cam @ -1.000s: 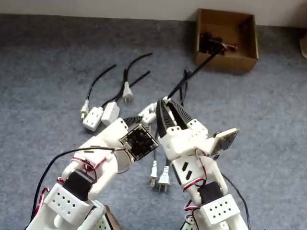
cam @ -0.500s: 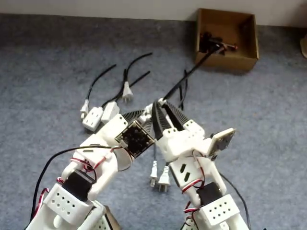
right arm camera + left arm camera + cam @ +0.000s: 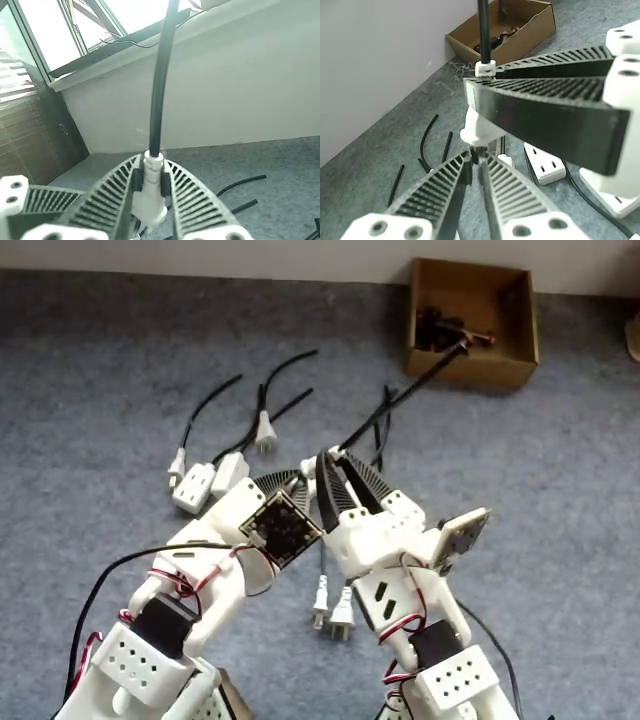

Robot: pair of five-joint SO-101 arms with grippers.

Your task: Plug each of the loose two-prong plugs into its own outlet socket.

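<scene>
The cardboard box sat at the far right corner of the carpet. Over the carpet's middle, the right claw was clenched on a white plug, and the left claw pinched that plug's prong end. Two outlet sockets lay left of centre, and two loose plugs lay toward the near edge.

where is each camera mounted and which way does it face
high view: fixed overhead, looking down on the grey carpet, cardboard box and both arms.
left wrist view: on the left arm, facing the wall and box; left jaws shut in front, right jaws beyond.
right wrist view: on the right arm, tilted up at the wall and window; right jaws clamp the white plug.
shared: both wrist views show that plug.
</scene>
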